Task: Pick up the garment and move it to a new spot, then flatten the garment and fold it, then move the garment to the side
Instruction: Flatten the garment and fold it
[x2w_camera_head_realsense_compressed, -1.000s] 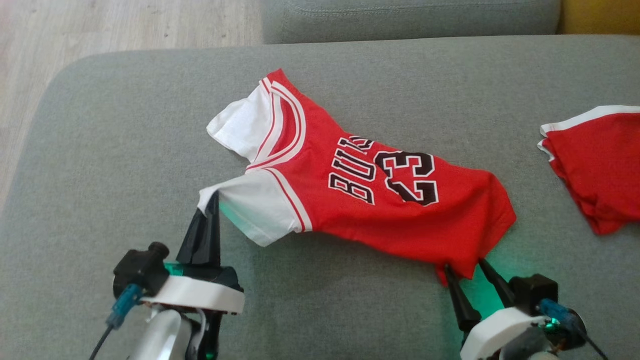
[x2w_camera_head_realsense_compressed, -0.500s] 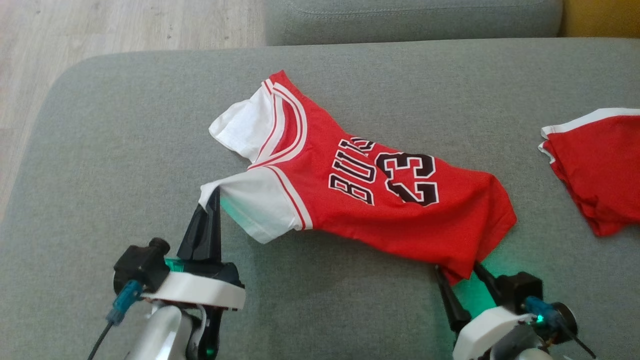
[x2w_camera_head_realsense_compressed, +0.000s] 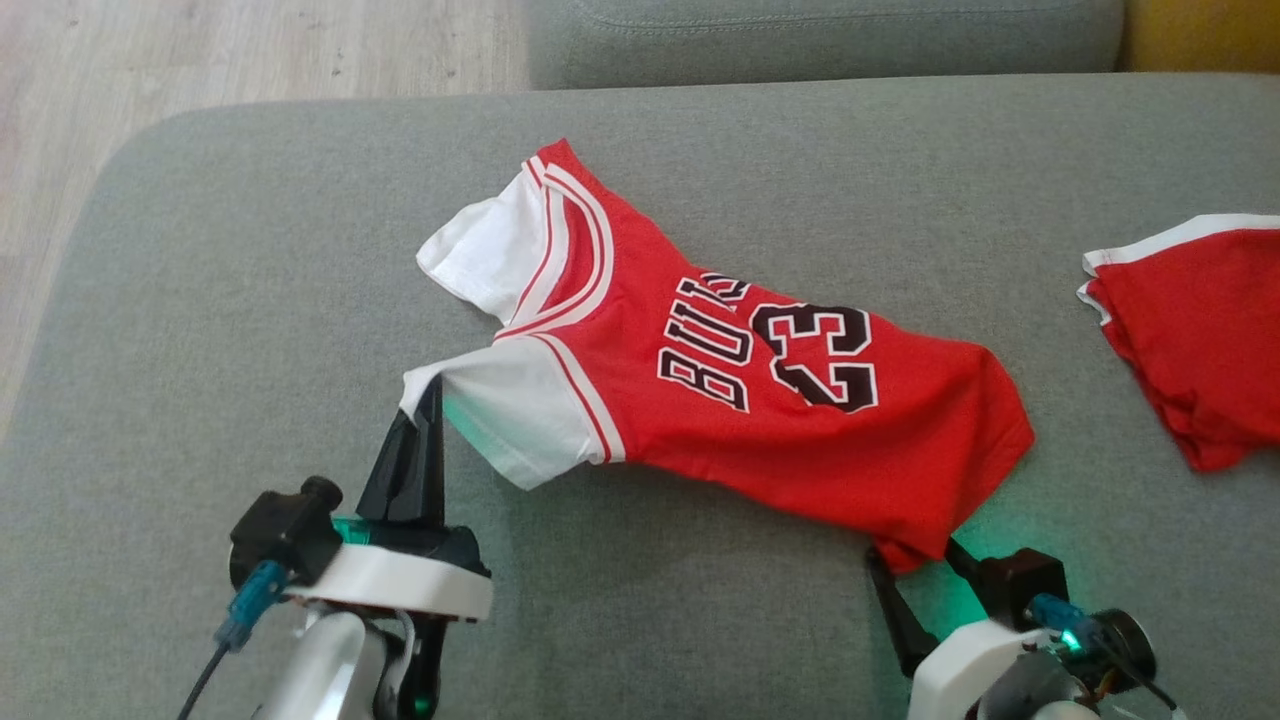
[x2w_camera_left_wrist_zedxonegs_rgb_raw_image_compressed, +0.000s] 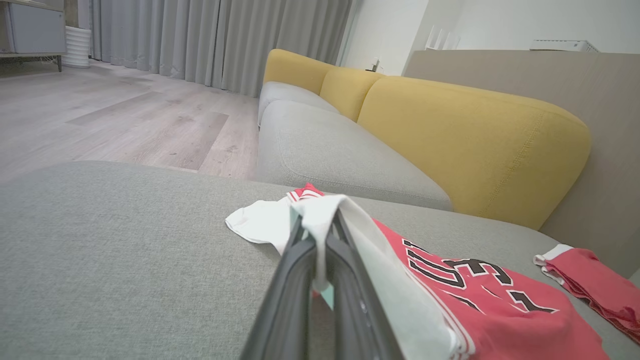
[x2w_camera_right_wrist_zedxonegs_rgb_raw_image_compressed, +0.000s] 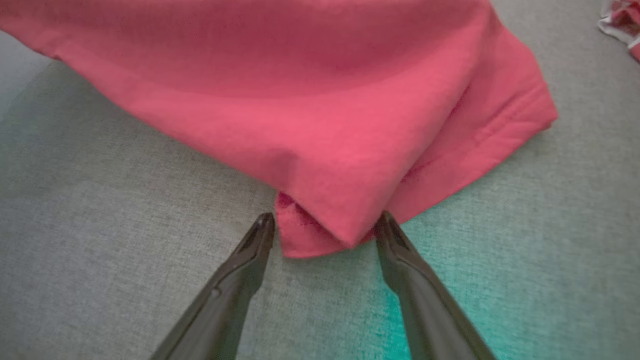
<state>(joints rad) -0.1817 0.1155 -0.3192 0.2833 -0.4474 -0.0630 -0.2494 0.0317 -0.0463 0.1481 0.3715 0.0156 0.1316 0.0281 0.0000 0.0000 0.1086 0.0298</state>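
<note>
Head view: garment (x2w_camera_head_realsense_compressed: 760, 400) lies unfolded, left gripper (x2w_camera_head_realsense_compressed: 432, 390) clamped on its sleeve (x2w_camera_head_realsense_compressed: 520, 410), right gripper (x2w_camera_head_realsense_compressed: 912, 560) spread astride the hem corner (x2w_camera_head_realsense_compressed: 905, 548); flattening apparently underway, folding and side move remain.

Garment (x2w_camera_head_realsense_compressed: 800, 440), red chest panel, head view: block lettering (x2w_camera_head_realsense_compressed: 705, 350), black with a white outline, running sideways in the frame. "BUL" is clear; the last letters are bunched into a fold and only partly readable. Just beside it is the number (x2w_camera_head_realsense_compressed: 825, 357) "23", same black with white outline, larger and fully readable. In the left wrist view the same print (x2w_camera_left_wrist_zedxonegs_rgb_raw_image_compressed: 450, 272) shows at a low angle, too skewed to read.
</note>
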